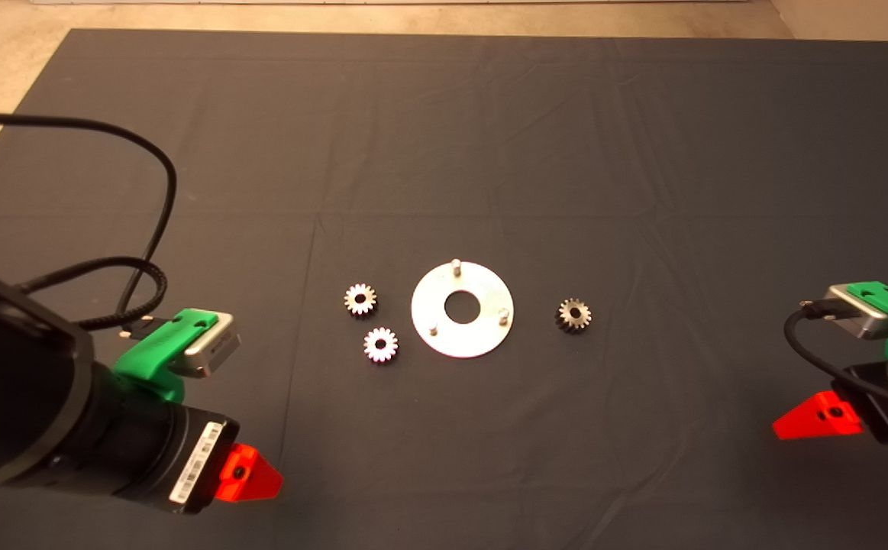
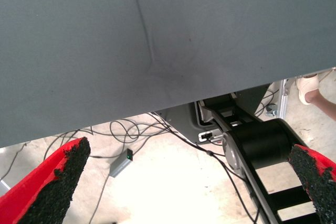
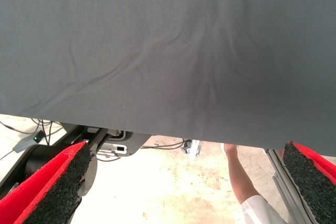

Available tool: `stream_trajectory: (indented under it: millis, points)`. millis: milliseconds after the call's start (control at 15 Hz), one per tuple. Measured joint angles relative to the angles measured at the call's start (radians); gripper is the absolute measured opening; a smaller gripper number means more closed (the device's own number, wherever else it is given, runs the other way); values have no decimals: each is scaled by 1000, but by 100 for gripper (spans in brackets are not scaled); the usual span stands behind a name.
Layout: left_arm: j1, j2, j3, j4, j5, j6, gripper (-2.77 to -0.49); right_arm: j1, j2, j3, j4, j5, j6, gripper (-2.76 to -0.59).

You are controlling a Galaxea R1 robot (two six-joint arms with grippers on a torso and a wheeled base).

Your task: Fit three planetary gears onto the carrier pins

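Carrier pins [image 1: 454,264] and planetary gears, lying uninstalled on mat [image 1: 444,153].

Disc [image 1: 462,308] is resting midway between both sets of jaws. Two gears [image 1: 360,299] [image 1: 380,345] are lying toward the left gripper [image 1: 256,481], one gear [image 1: 573,314] toward the right gripper [image 1: 795,422]. Both grippers are hovering wide apart-fingered, holding nothing, well away from all parts.

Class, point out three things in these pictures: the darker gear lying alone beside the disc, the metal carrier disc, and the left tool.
Darker planetary gear [image 1: 574,314], head view, on its toothed face.
Carrier disc [image 1: 462,336], head view, on bare plate below the central hole.
Left tool [image 2: 189,182], left wrist view, midway between its fingertips.
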Motion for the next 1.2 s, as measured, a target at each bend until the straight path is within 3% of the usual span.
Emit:
stream_trajectory:
  millis: [133,333,467,600,733,1000,1200]
  points:
    - [5,4,-81,4,-1,26,-51,0,0,0,0,0,0,-63]
    - [63,51,-309,36,-19,138,-51,0,0,0,0,0,0,-63]
    - [112,117,-438,46,-31,199,-51,0,0,0,0,0,0,-63]
    - [145,210,-545,52,-37,236,-51,0,0,1,0,0,0,-63]
    - [162,295,-638,77,-57,267,-51,0,0,1,0,0,0,-63]
    - [178,422,-807,95,-54,328,-51,0,3,1,1,1,0,-63]
    - [179,466,-873,101,-54,356,-51,0,2,1,1,-1,0,-63]
